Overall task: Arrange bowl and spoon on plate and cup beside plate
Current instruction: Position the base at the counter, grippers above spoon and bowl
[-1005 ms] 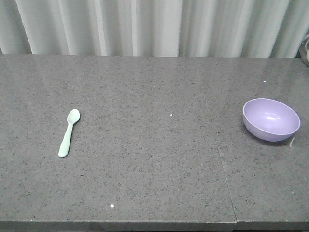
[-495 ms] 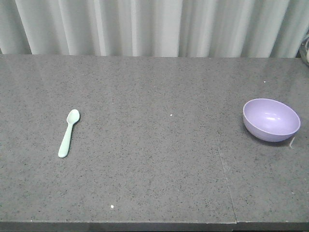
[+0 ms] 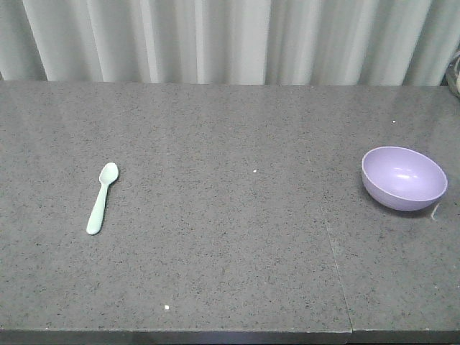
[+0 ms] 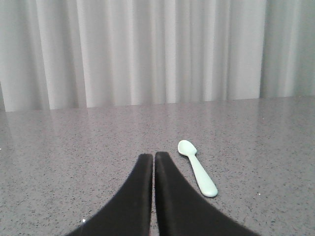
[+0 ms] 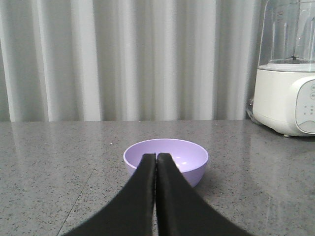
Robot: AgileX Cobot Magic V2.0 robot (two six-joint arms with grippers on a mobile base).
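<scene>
Black and tapered, the left gripper (image 4: pixel 154 155) hangs low over the grey speckled stone tabletop (image 3: pixel 230 259), pointing level towards the back of the room. Its two fingers are pressed flat together with nothing between them. The right gripper (image 5: pixel 156 155) is posed the same way, its jaws likewise closed on nothing.

Just ahead of the left fingertips and a little to their right lies the small pale mint-green plastic spoon (image 4: pixel 197 168). It lies flat and apart from them, with its scoop towards the back and its handle nearer. Straight ahead of the right fingertips stands the round lavender-purple plastic bowl (image 5: pixel 189 156), upright and empty. The tips cover part of its near rim in the wrist view, but from the front nothing touches it. Spoon and bowl sit well apart, at the left and right of the table, with a thin seam (image 3: pixel 336 262) in the stone between them, nearer the bowl.

Farther back on the right stands a white-based appliance with a clear jug (image 5: pixel 288 98). A pale pleated curtain (image 3: pixel 230 39) hangs behind the table.
</scene>
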